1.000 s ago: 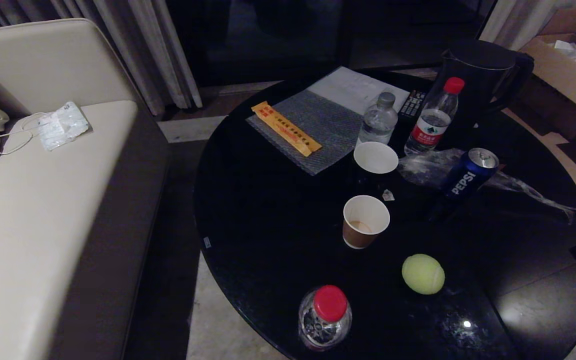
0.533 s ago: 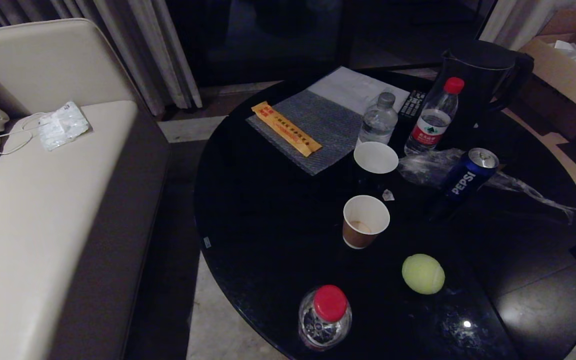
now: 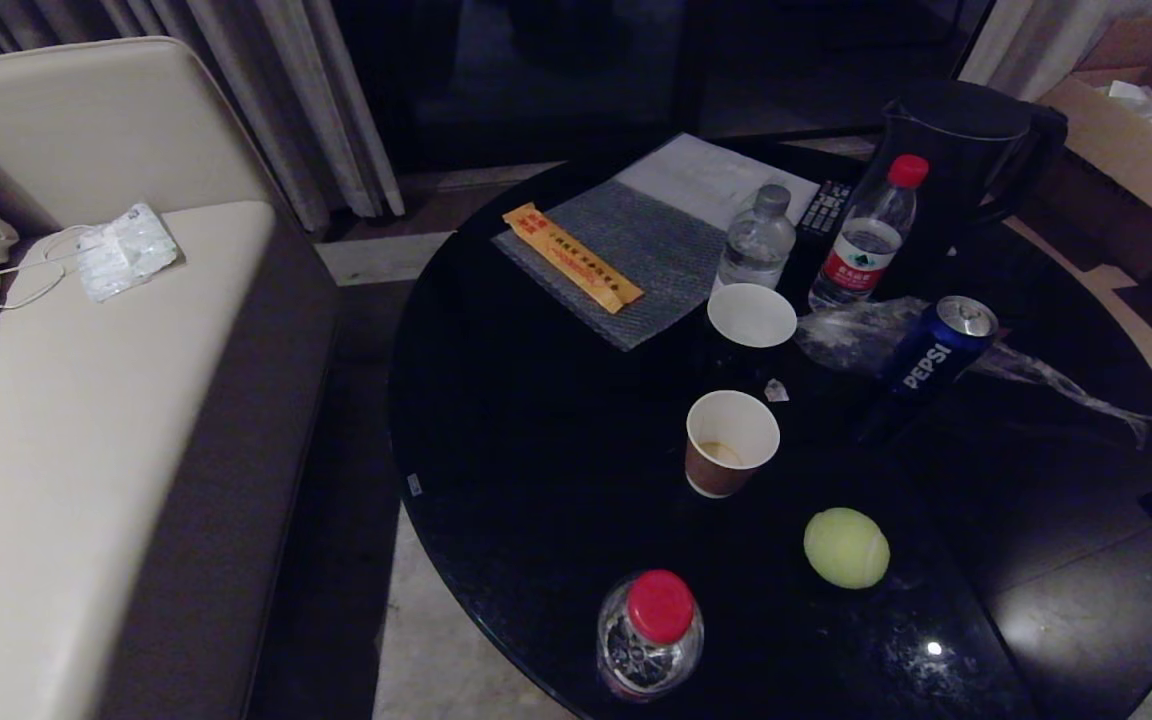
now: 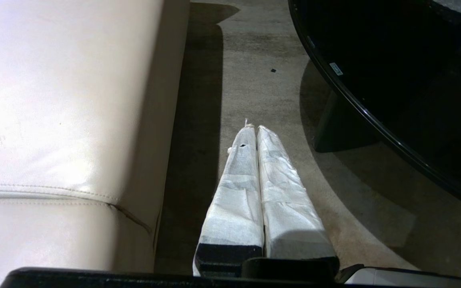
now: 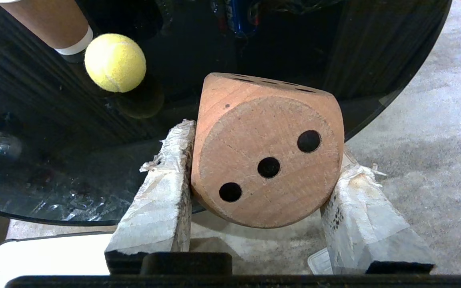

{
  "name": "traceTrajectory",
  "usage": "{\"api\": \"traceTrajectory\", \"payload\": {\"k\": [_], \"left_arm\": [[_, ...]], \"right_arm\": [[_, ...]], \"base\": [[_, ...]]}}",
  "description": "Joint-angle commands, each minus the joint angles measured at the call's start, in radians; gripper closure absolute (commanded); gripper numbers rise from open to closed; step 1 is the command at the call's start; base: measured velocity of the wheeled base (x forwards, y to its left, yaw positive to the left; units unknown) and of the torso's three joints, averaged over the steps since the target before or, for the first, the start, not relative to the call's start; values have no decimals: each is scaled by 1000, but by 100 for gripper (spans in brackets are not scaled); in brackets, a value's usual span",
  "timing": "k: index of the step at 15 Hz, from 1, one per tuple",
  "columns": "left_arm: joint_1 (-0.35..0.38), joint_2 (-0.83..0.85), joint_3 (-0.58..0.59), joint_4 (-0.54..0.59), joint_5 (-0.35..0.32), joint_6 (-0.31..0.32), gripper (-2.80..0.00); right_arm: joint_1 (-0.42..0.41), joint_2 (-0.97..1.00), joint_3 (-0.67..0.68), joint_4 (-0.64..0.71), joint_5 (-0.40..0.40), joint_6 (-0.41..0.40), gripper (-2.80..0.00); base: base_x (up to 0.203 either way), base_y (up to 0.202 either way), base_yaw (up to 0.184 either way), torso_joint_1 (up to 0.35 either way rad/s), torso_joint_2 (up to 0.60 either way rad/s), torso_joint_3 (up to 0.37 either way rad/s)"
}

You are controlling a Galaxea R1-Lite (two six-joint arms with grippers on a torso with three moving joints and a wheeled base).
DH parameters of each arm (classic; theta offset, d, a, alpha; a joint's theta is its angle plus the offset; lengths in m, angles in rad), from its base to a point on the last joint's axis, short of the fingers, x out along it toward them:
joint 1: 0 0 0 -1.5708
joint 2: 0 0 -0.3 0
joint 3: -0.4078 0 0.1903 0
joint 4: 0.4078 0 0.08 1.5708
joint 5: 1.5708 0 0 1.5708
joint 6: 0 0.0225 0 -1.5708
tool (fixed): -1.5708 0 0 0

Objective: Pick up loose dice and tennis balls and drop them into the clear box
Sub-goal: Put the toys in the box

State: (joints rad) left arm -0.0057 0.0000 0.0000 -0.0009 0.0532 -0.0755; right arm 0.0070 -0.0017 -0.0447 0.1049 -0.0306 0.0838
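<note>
The right claw (image 5: 254, 160) is held just outside the edge of the round black bench (image 5: 34, 120), above the floor, and it is clenched on the tan wood die (image 5: 268, 152), whose three-pip face is turned to the wrist camera. One tennis ball (image 3: 846, 547) is seen lying on the bench, beside a paper cup (image 3: 731, 442). The left claw (image 4: 256, 132) is kept high over the floor between the bench and the sofa (image 4: 54, 100), with its fingers pressed together on nothing.
</note>
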Motion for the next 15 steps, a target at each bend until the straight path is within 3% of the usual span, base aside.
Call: {"api": "traceTrajectory", "payload": {"k": [1,10,15], "left_arm": [[0,2,2,-1,4,-6,0],[0,2,2,-1,0,2,0],[0,2,2,1,2,-1,0]], "right_arm": [[1,3,0,2,0,1,0],[1,3,0,2,0,1,0],[1,3,0,2,0,1,0]], "base": [[0,0,0,0,0,0],[0,0,0,0,0,0],[-161,0,-1,2,2,1]]}}
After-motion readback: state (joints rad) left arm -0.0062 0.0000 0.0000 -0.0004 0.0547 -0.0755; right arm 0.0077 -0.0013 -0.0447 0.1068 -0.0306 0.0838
